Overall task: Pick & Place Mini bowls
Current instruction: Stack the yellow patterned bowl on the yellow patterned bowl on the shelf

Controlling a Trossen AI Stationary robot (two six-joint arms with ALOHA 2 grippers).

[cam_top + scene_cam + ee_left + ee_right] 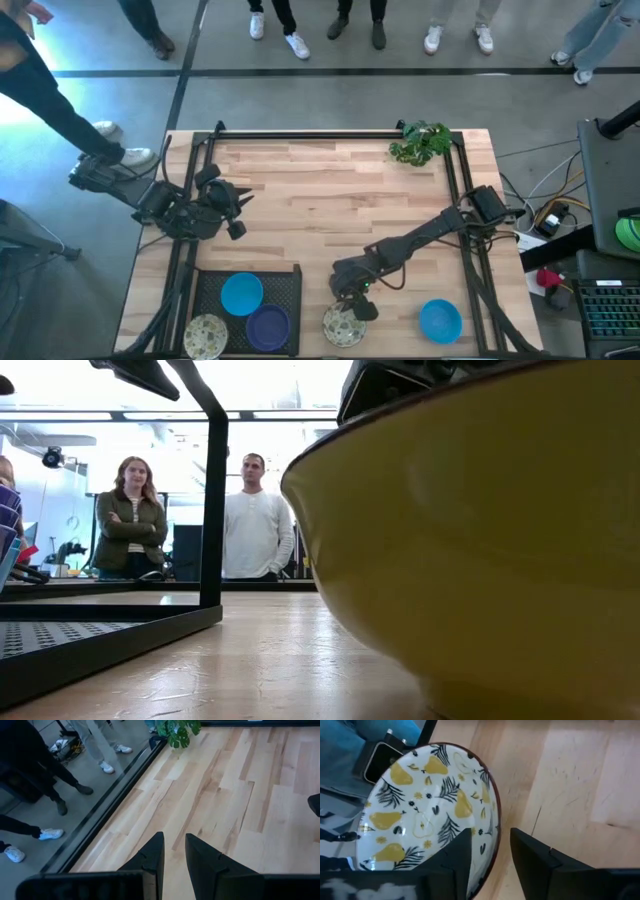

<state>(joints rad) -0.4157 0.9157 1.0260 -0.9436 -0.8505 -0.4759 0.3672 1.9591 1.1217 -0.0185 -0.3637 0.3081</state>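
A cream mini bowl (343,325) with a pear and leaf pattern inside and a yellow outer wall (470,550) sits on its base near the table's near edge. My right gripper (491,834) hangs over its far rim, open, one finger inside and one outside. A blue bowl (440,320) rests on the wood to the right. On the black tray (290,285) lie a blue bowl (241,294), a purple bowl (268,326) and a patterned bowl (205,336). My left gripper (236,205) waits open above the table's left side, nothing between its fingers (150,857). My right gripper straddles the patterned bowl's rim (495,827), slanting down from the table's far right. One finger (457,857) is over the inside and one (535,862) is outside. A gap shows on each side of the rim; I cannot tell whether either finger touches. The bowl stands on the table.
A green leafy plant (420,142) stands at the far right corner. A black frame (330,135) runs around the table's edges. People stand beyond the far edge and at the left. Bare wood lies across the table's middle.
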